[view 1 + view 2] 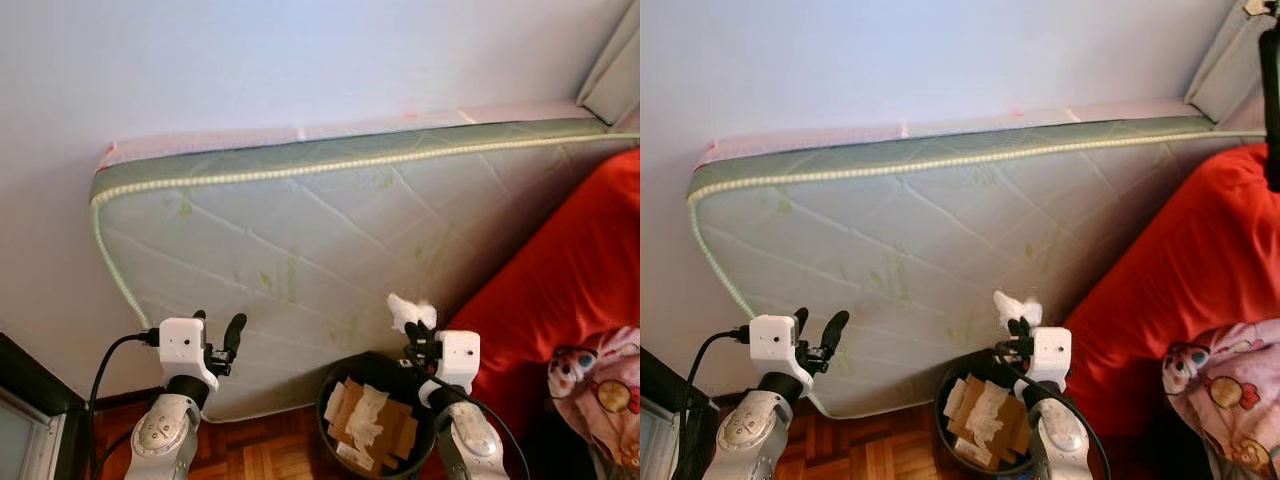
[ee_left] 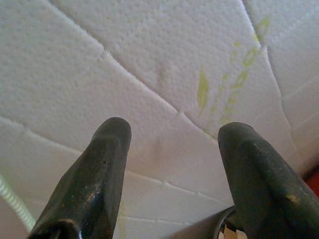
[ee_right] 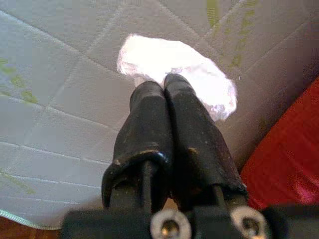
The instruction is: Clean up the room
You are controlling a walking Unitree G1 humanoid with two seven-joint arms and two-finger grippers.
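A crumpled white tissue (image 1: 411, 311) is pinched in my right gripper (image 1: 419, 333), which is shut on it and held above the black bin (image 1: 334, 375). The bin holds cardboard scraps and paper (image 1: 370, 425). In the right wrist view the tissue (image 3: 199, 74) sticks out past the closed fingertips (image 3: 164, 92). My left gripper (image 1: 218, 326) is raised to the left of the bin, open and holding nothing, its fingers (image 2: 104, 159) pointing at the mattress.
A quilted white and green mattress (image 1: 320, 240) leans against the wall behind the bin. A red bed cover (image 1: 560, 280) lies to the right, with a patterned pink cloth (image 1: 600, 385) at the lower right. Wooden floor (image 1: 260, 450) below; dark furniture edge (image 1: 30, 400) at left.
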